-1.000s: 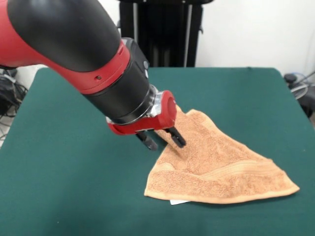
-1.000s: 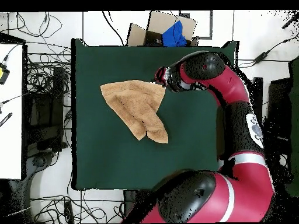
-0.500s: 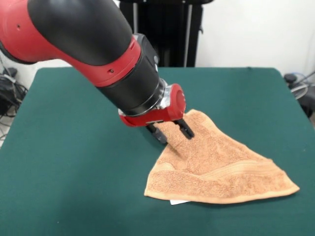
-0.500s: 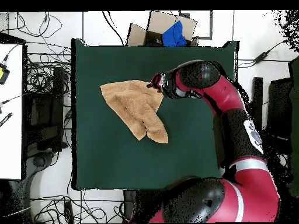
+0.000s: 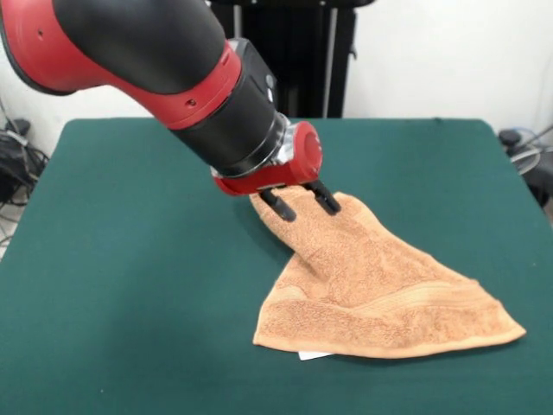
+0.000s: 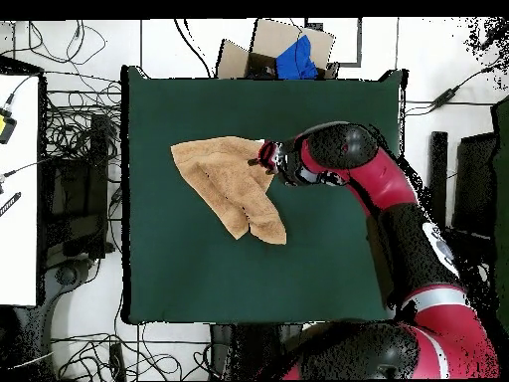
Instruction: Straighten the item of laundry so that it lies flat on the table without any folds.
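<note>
The orange-tan towel [image 5: 380,285] lies folded over into a rough triangle on the right half of the green table [image 5: 130,285]. A striped band runs near its front edge, and a small white tag [image 5: 313,354] sticks out underneath. My gripper [image 5: 302,205] is open, its two black fingers spread well above the towel's front left corner. In the overhead view the towel [image 6: 224,179] lies left of centre on the table [image 6: 199,279], with the gripper [image 6: 264,157] at its right corner.
The black pedestal [image 5: 285,52] stands behind the table's far edge. In the overhead view a cardboard box with blue cloth [image 6: 288,52] sits beyond the top edge, cables [image 6: 80,129] lie on the floor, and a white desk [image 6: 18,189] stands at the left.
The gripper has moved back to above the towel's front left corner and kept about the same height. It stays open. The towel has not visibly shifted.
</note>
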